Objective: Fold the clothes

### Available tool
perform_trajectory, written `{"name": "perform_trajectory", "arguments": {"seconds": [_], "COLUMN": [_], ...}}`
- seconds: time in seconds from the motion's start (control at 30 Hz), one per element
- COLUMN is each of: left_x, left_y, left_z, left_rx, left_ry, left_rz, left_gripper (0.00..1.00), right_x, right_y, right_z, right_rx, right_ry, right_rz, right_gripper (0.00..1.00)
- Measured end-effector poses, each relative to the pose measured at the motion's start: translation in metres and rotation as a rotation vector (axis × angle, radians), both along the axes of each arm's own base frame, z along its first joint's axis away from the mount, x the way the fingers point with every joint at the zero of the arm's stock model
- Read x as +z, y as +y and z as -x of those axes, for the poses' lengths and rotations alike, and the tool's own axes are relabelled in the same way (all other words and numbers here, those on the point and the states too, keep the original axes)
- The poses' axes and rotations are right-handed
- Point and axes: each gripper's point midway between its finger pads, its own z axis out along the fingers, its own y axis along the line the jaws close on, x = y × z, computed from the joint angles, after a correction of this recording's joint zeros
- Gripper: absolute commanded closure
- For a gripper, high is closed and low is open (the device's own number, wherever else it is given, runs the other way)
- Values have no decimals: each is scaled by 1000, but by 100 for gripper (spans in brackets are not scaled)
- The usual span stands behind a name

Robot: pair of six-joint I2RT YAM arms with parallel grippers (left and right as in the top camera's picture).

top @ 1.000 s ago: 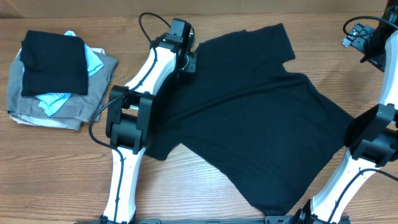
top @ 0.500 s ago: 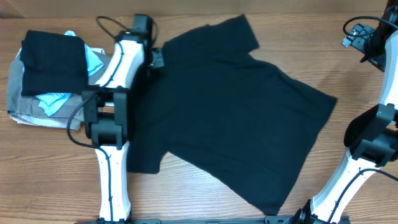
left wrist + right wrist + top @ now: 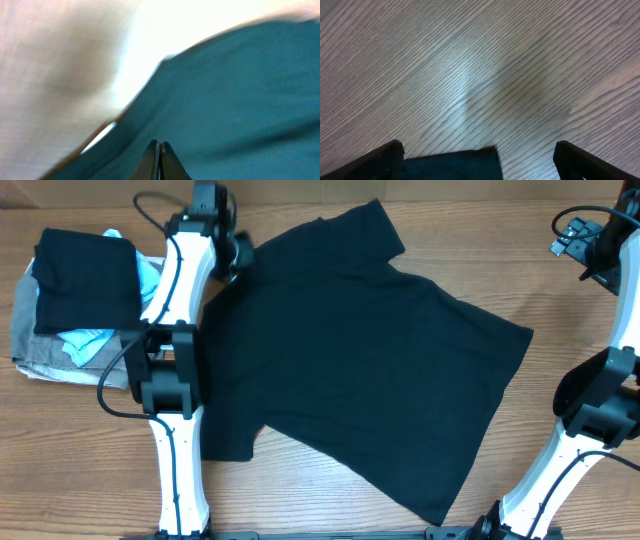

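Both left gripper (image 3: 236, 254) and T-shirt (image 3: 370, 370) moved leftward.

A: What is the table (image 3: 90, 440) like?
B: Pale wood grain, smooth, with a soft sheen.
A: And the T-shirt (image 3: 370, 370)?
B: Soft matt black cloth, lightly creased. The left arm (image 3: 175, 470) looks like glossy white and black plastic.
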Motion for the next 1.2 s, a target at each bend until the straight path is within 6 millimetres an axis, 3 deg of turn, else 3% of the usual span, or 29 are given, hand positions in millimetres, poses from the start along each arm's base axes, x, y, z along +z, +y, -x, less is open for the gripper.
{"name": "perform_trajectory", "arguments": {"seconds": [0.07,0.17,0.3,0.43,0.5,0.77,1.2], "left_x": [22,37,48,45,31,-57,-60], "left_y": [-25,-64,-114,-141,-142,-121,-91], "left_z": [-18,-27,-34,-46,-53,-64,-75], "left_rx": [-69,-158,-247,-279,-279,-247,-151], "left_ry": [-114,-209,-313,-398,-416,-338,-344], "left_rz": [8,10,9,-3,-13,-44,-77], "left_gripper": [96,96,96,96,96,96,96], "right_x": [0,0,0,0,0,0,0], "right_y": [0,0,0,0,0,0,0], "right_z": [0,0,0,0,0,0,0], "right_rx": [0,0,0,0,1,0,0], "right_ry": [0,0,0,0,0,0,0], "right_rz": [0,0,1,0,1,0,0], "right_gripper": [0,0,0,0,0,0,0]}}
